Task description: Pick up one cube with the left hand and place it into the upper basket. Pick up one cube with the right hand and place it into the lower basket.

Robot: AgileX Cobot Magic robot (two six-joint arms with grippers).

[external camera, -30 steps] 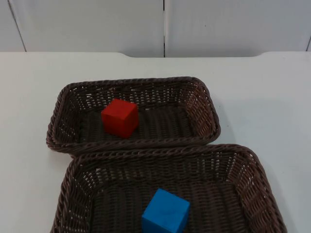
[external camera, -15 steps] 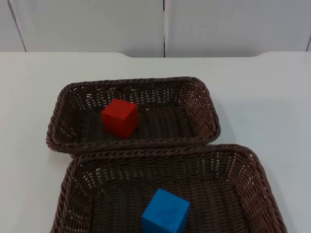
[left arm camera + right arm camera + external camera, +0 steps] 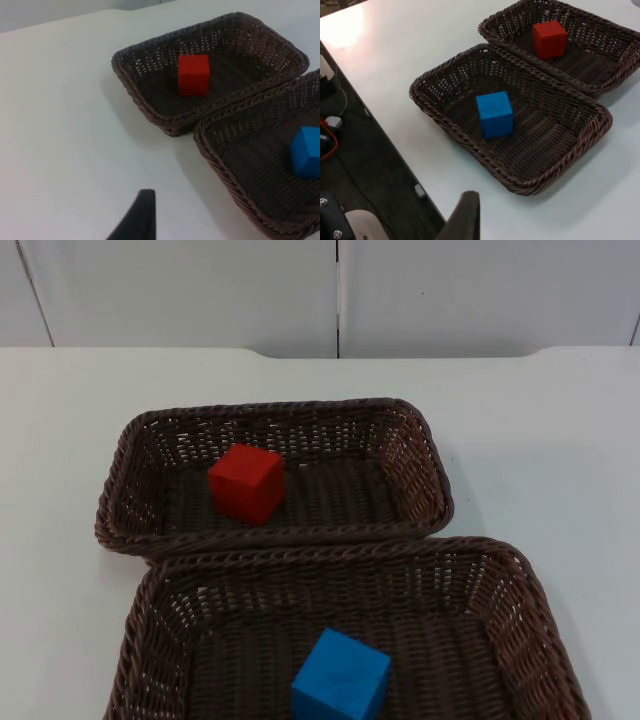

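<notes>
A red cube [image 3: 247,482] lies in the upper wicker basket [image 3: 270,407], toward its left side. A blue cube [image 3: 341,677] lies in the lower basket [image 3: 340,548], which touches the upper one. My left gripper [image 3: 137,220] hangs back over bare table, well to the side of the upper basket [image 3: 145,107] with its red cube [image 3: 193,75]; the blue cube [image 3: 306,152] is farther off. My right gripper [image 3: 465,217] is raised near the table's edge, apart from the lower basket [image 3: 450,122] that holds the blue cube [image 3: 494,114]. The red cube [image 3: 549,39] rests beyond it.
White table top [image 3: 540,440] spreads around both baskets, up to the grey partition wall [image 3: 340,290]. The table's edge runs close to the lower basket, with dark floor and equipment [image 3: 350,165] beyond it.
</notes>
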